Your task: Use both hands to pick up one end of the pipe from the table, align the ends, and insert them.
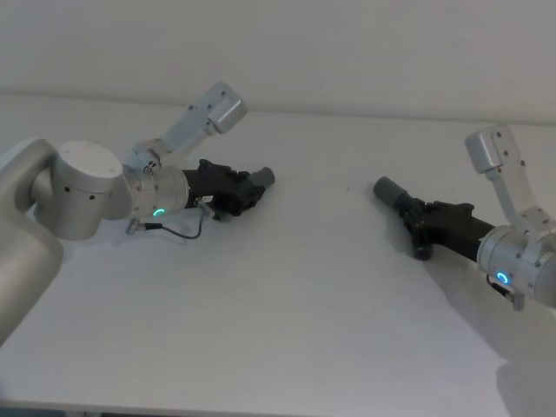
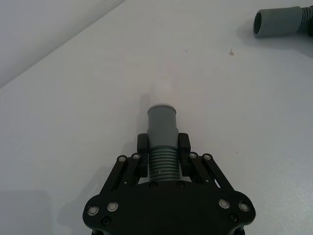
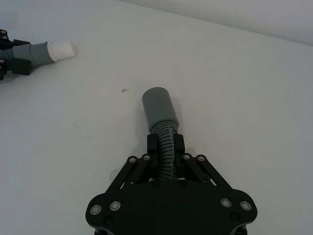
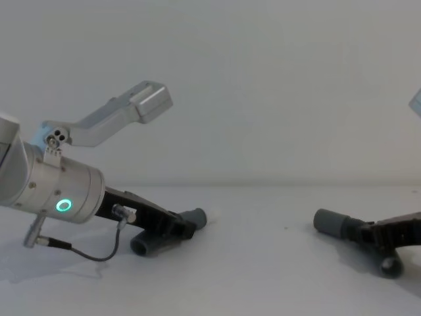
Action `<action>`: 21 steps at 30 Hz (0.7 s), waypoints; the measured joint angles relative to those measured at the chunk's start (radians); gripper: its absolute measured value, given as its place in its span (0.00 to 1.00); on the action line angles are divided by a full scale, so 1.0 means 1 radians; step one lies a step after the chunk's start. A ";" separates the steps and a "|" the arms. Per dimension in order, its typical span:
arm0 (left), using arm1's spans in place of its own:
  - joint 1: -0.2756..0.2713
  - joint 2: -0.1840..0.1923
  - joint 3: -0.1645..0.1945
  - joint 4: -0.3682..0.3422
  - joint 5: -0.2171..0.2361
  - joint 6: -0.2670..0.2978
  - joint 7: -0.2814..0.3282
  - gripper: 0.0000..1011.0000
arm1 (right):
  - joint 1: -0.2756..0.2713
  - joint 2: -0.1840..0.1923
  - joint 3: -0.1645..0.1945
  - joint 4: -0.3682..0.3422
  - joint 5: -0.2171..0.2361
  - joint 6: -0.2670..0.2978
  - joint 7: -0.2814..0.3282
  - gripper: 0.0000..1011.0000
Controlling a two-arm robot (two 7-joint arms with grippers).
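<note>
Plain white surface (image 1: 287,295) here, running back to a bare pale wall (image 1: 365,43). On the left, a thin black cable (image 1: 178,233) looped beside the silver wrist. The left gripper (image 1: 233,188) had its jaws clamped on the left hose piece (image 2: 162,129), which was ribbed dark grey with a smooth cuff and a white tube (image 3: 61,50) poking out. A small speck (image 1: 347,188) lay between the cuffs. Well apart on the right, low by the surface, the right gripper (image 1: 426,224) had its jaws clamped on the right hose piece (image 3: 160,110), its open grey cuff facing left.
</note>
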State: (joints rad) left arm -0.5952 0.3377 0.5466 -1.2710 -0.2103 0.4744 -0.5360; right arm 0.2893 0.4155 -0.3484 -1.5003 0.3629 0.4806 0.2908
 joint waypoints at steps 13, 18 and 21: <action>-0.009 0.003 0.006 -0.004 0.002 0.000 0.004 0.34 | 0.003 0.016 -0.003 0.001 -0.013 -0.040 0.029 0.18; -0.015 0.009 0.008 -0.020 0.004 -0.005 0.004 0.34 | 0.004 0.038 -0.006 -0.006 -0.022 -0.078 0.059 0.18; -0.019 0.018 0.009 -0.035 0.004 -0.014 0.002 0.34 | 0.004 0.057 -0.007 -0.014 -0.025 -0.106 0.085 0.18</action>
State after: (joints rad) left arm -0.6140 0.3555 0.5556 -1.3063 -0.2061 0.4599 -0.5341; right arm 0.2935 0.4724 -0.3552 -1.5144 0.3377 0.3742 0.3756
